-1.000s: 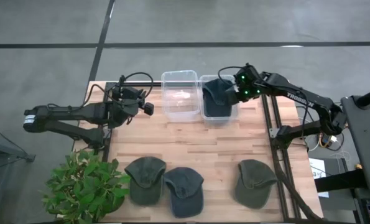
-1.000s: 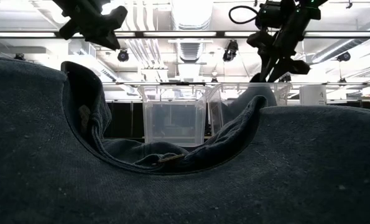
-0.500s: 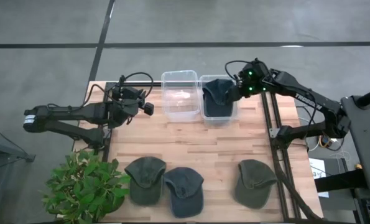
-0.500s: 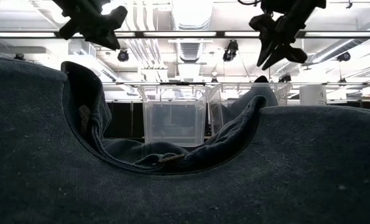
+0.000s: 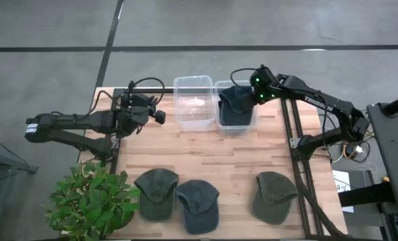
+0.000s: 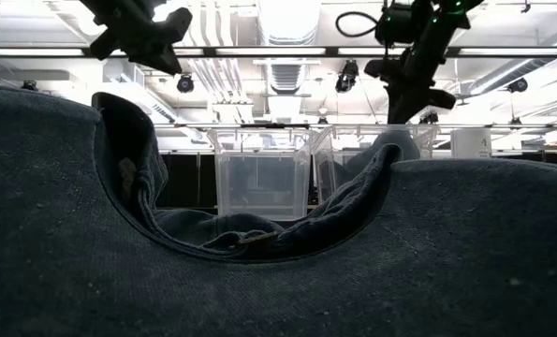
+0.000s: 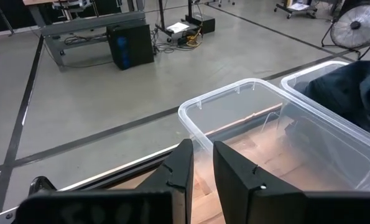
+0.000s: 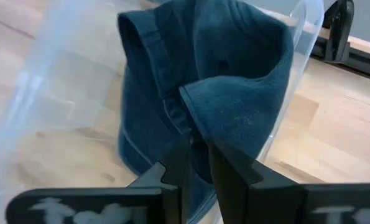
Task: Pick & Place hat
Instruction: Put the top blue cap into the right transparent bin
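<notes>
Placing step in hand, by the look of it: dark blue hat [image 5: 234, 104] draped in the right-hand clear bin [image 5: 252, 123] at the table's [image 5: 239, 150] twelve o'clock edge, part of its fabric riding up over the bin's three o'clock wall. Right gripper [image 5: 252, 96] poised at that same corner of the bin, jaws nearly together and pinching a raised fold of the hat, as the right wrist view shows [image 8: 194, 152]. Hat not fully settled, so likely a tuck or re-grip rather than a finished drop. Empty clear bin [image 5: 193, 84] just beside, toward nine o'clock, touching or almost touching the first. Left gripper [image 5: 157, 115] parked near the empty bin's nine o'clock side, jaws close together with only a slim gap and nothing between them. Three more hats waiting along the six o'clock edge: two side by side near seven o'clock, one alone [image 5: 273, 195] toward five o'clock. Potted plant [image 5: 91, 201] at the eight o'clock corner. Next move probably calls for pushing the pinched fold down inside the bin wall, releasing, lifting clear, then swinging toward the lone hat at five o'clock.
</notes>
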You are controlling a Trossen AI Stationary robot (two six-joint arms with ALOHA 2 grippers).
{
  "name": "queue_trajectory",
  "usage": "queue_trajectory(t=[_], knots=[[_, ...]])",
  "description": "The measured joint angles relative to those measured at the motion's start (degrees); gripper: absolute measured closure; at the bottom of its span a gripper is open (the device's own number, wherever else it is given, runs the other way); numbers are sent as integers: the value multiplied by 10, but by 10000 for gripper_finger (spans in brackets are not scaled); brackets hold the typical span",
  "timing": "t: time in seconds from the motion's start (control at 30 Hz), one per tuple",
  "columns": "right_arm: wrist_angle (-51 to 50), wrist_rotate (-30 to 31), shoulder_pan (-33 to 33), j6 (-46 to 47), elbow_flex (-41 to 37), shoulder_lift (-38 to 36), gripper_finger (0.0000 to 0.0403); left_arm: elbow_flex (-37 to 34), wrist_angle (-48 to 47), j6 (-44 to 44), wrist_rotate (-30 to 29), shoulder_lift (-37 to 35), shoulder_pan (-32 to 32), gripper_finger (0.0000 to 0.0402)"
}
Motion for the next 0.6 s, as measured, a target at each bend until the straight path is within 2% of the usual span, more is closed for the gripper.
queue_trajectory(t=[0.6], knots=[[32,1,0,-29,1,90,351,0,9,-1,0,0,0,346]])
